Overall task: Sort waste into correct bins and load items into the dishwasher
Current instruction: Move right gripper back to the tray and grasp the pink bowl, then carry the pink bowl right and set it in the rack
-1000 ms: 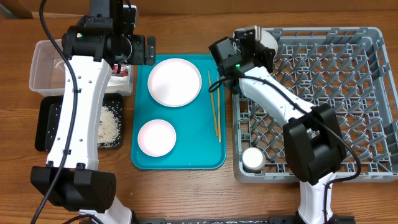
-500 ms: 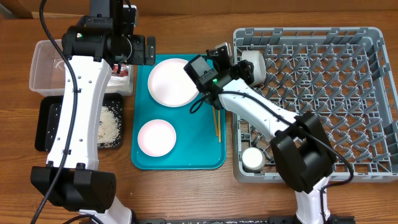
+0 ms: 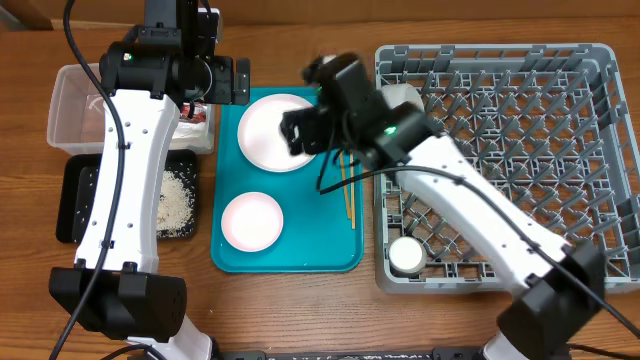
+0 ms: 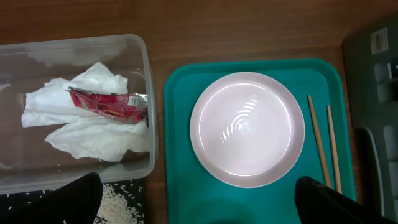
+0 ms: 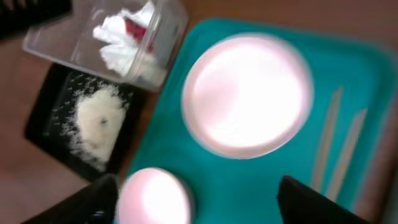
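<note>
On the teal plastic tray (image 3: 310, 245), round white plate (image 4: 247, 129), white bowl (image 3: 251, 221) and two wooden chopsticks (image 4: 323, 146) are yet to load. Left of it, crumpled white napkins (image 4: 93, 134), red foil wrapper (image 4: 102, 104) and rice (image 3: 178, 200) look binned. Left fingers (image 4: 81, 199) and right fingers (image 5: 311, 199): spread, empty.

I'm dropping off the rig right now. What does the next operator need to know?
Left gripper: open, empty, beside the clear tub.
Right gripper: open, empty, over the plate.
Done: napkins and red wrapper are in the tub; rice is in the black tray; cup is in the rack.
Left: the plate, bowl and chopsticks on the teal tray need to go into the rack.
</note>
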`<act>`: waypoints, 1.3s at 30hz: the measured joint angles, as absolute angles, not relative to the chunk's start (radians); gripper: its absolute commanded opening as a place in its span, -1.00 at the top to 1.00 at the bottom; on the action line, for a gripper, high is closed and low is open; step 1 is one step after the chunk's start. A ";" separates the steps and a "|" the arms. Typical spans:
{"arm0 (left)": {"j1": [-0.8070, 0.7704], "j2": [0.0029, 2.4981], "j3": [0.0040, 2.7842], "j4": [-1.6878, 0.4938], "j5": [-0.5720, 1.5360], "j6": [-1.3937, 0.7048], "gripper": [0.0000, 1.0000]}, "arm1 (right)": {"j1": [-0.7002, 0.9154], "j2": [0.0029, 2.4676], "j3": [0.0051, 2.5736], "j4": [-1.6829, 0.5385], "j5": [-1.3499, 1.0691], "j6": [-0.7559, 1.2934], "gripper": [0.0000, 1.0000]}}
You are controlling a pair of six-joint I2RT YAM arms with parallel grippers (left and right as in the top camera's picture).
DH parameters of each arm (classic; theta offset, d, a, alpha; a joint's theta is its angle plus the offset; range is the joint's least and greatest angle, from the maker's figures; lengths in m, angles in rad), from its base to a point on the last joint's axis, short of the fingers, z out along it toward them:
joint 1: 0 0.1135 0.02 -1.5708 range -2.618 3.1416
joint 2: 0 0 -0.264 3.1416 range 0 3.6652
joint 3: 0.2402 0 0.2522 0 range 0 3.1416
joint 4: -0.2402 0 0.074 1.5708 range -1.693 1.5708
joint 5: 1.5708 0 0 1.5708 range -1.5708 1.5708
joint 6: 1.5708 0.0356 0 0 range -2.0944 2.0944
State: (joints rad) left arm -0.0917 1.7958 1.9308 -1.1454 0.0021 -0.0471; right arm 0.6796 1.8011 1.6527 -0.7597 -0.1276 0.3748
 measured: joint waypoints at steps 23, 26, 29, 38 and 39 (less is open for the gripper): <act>-0.092 1.796 1.931 -1.145 0.002 -0.050 -1.00 | 0.846 2.074 1.548 -0.789 -0.160 0.793 0.92; -0.092 1.796 1.931 -1.145 0.002 -0.050 -1.00 | 0.846 2.074 1.548 -0.792 -0.160 0.793 0.92; -0.092 1.796 1.931 -1.145 0.002 -0.050 -1.00 | 0.846 2.074 1.548 -0.806 -0.160 0.793 0.92; -0.092 1.796 1.931 -1.145 0.002 -0.050 -1.00 | 0.818 1.839 1.563 -1.074 0.220 0.767 0.92; -0.092 1.796 1.931 -1.145 0.002 -0.050 -1.00 | 0.820 1.748 1.572 -1.138 0.347 0.768 0.92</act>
State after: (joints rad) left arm -0.0917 1.7958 1.9308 -1.1454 0.0021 -0.0498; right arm 0.8200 1.7485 1.5723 -1.1381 0.3473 0.7685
